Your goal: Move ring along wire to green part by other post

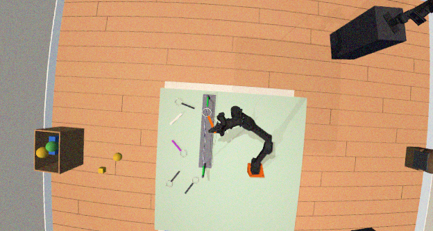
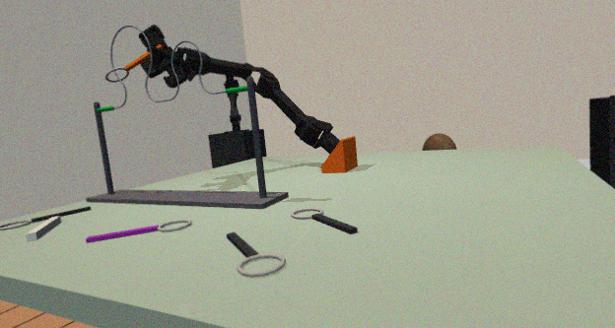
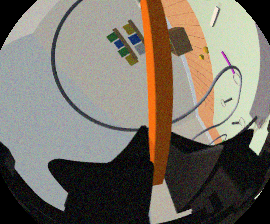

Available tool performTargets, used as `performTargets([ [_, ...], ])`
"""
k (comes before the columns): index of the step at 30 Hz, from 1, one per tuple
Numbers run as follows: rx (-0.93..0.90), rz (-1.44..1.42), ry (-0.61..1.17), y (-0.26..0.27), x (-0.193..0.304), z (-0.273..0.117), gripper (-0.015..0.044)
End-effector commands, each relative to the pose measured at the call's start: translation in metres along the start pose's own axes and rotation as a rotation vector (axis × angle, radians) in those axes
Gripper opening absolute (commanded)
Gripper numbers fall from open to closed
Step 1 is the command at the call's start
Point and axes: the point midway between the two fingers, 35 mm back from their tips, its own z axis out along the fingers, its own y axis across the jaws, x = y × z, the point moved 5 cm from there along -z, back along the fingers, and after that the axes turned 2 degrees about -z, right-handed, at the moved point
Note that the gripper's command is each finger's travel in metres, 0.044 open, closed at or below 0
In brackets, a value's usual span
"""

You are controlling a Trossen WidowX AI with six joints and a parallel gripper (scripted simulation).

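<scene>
In the top view, the ring (image 1: 207, 112) (image 2: 117, 75) lies over the base bar (image 1: 205, 160) (image 2: 187, 198), near one green end; its orange handle (image 1: 211, 121) (image 2: 137, 61) (image 3: 158, 90) slants toward the gripper (image 1: 215, 130) (image 2: 157, 50) (image 3: 147, 129). In the exterior view, the ring encircles the rising grey stretch of the wire (image 2: 111, 45) (image 3: 206, 102), above the post (image 2: 103, 149) at the bar's far end, lying nearly flat. The pincer is closed on the handle toward the end opposite the ring. The assembly should be light and rigid; a small wrist rotation will probably swing the ring widely. Retain the end grip, clear of the hoop. In the wrist view, the handle runs lengthwise from between the fingers. Its straight, flat-looking faces should suit parallel jaws; slip appears unlikely, but contact with the wire could twist it. Wire clearance at the ring cannot be determined here.
</scene>
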Motion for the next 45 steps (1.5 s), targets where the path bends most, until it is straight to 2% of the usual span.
performTargets([
  [1,0.027,-0.045,-0.002,-0.002,-0.001,0.002,-0.0150],
  [23,0.151,-0.292,-0.003,-0.005,-0.001,0.002,-0.0150],
  [31,0.188,-0.392,-0.087,-0.010,0.001,0.013,-0.0150],
  [45,0.264,-0.556,-0.094,-0.014,0.000,0.013,-0.0150],
])
